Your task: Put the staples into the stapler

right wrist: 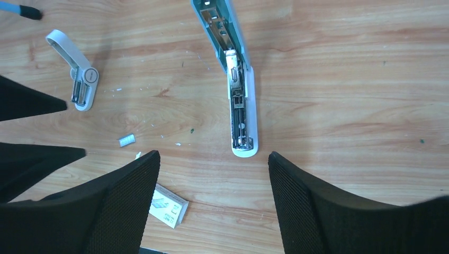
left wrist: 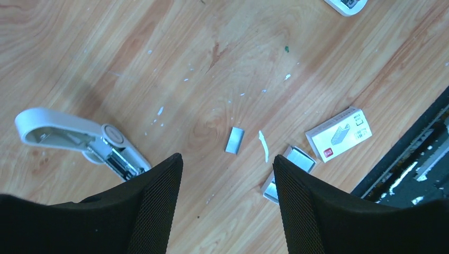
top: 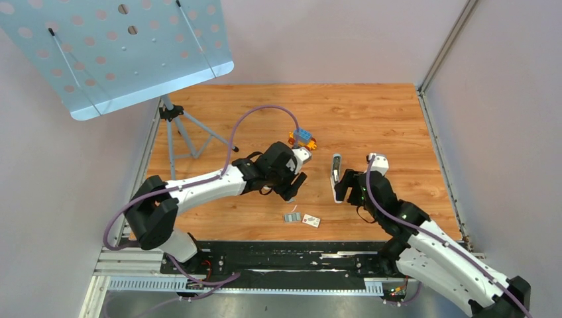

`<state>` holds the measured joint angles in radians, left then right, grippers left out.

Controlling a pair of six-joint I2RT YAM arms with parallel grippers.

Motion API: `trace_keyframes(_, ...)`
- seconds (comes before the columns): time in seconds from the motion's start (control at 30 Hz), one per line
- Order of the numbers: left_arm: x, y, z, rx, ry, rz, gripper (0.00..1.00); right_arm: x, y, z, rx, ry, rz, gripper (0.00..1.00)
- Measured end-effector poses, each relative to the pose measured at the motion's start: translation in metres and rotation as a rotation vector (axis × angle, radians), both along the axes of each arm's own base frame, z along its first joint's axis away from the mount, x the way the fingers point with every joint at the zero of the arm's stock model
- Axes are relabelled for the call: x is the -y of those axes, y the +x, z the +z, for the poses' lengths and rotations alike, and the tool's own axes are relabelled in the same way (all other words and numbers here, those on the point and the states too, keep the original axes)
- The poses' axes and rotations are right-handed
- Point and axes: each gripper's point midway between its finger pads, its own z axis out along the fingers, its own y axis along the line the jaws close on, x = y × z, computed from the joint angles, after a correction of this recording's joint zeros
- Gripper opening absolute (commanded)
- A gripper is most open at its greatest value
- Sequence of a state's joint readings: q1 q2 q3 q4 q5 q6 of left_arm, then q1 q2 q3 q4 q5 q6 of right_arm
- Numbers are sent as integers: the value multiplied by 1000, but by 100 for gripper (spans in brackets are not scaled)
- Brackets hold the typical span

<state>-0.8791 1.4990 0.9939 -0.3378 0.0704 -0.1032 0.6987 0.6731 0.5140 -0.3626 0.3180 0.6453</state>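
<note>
Spread and empty, right gripper just short of the stapler. Lies hinged open on the table, long axis near-to-far, white end toward the arms, blue end pointing away. Spread too, left gripper over the staples beside the white box.

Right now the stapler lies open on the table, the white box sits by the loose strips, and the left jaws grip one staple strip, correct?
No. The left jaws stand open and empty; the left wrist view shows that staple strip lying flat on the table. The stapler does lie open, the white box beside the other strips.
</note>
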Motion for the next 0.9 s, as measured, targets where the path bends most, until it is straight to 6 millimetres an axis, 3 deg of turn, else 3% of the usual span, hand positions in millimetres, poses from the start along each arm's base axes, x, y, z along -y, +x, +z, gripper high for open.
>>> trace_keyframes(0.03, 4, 1, -3, 7, 12, -13, 65, 2, -1, 4, 13, 9, -3, 86)
trace_keyframes(0.07, 7, 1, -6, 12, 26, -26, 65, 4, -2, 7, 24, 15, -7, 98)
trace_keyframes(0.1, 9, 0, -10, 15, 39, -39, 65, 6, -4, 11, 37, 22, -11, 99)
trace_keyframes(0.53, 12, -8, -52, -24, 132, -126, 53, 39, -15, 36, 127, 42, -112, 100)
trace_keyframes(0.7, 6, -12, -65, -34, 159, -142, 43, 45, -18, 38, 137, 48, -132, 99)
trace_keyframes(0.9, 5, -13, -73, -40, 172, -148, 40, 46, -18, 40, 141, 62, -146, 99)
